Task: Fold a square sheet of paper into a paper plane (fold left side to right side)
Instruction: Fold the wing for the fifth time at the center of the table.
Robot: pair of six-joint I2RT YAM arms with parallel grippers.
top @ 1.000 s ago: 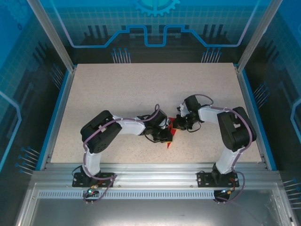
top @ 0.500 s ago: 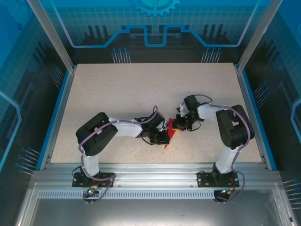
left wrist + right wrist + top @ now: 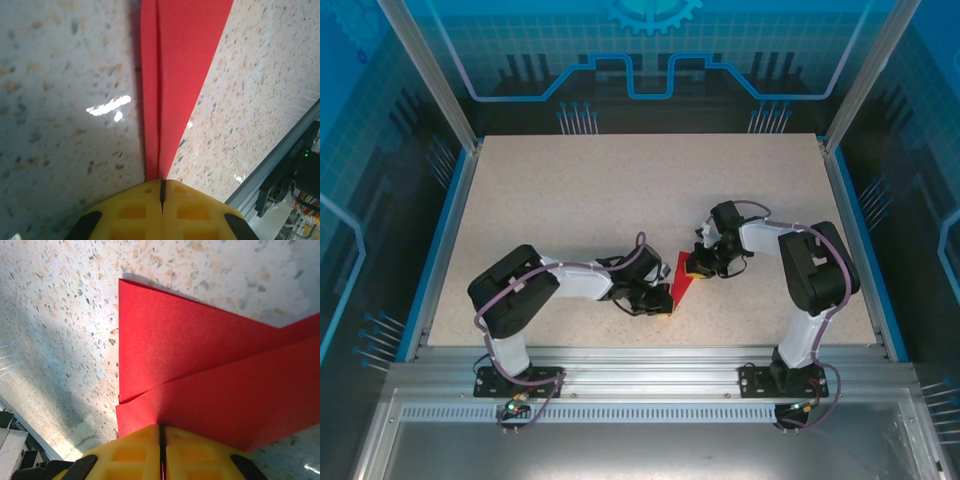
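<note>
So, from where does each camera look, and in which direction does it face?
Top external: above and behind the arms, facing down onto the table; both arms show, bases at the bottom.
Left wrist: on the left arm, looking past the left tool at the folded red paper; its yellow fingers grip the narrow end.
Right wrist: on the right arm, looking past the right tool; yellow fingers grip the wider end.
Shared: every view shows that paper and the speckled table.

The paper plane (image 3: 175, 75) is plain bright red, unmarked. The table (image 3: 570, 200) is pale beige, speckled with grey and tan flecks (a terrazzo-like pattern). The left tool (image 3: 162, 184) and the right tool (image 3: 161, 430) both show yellow tips, edged with black at the corners.
</note>
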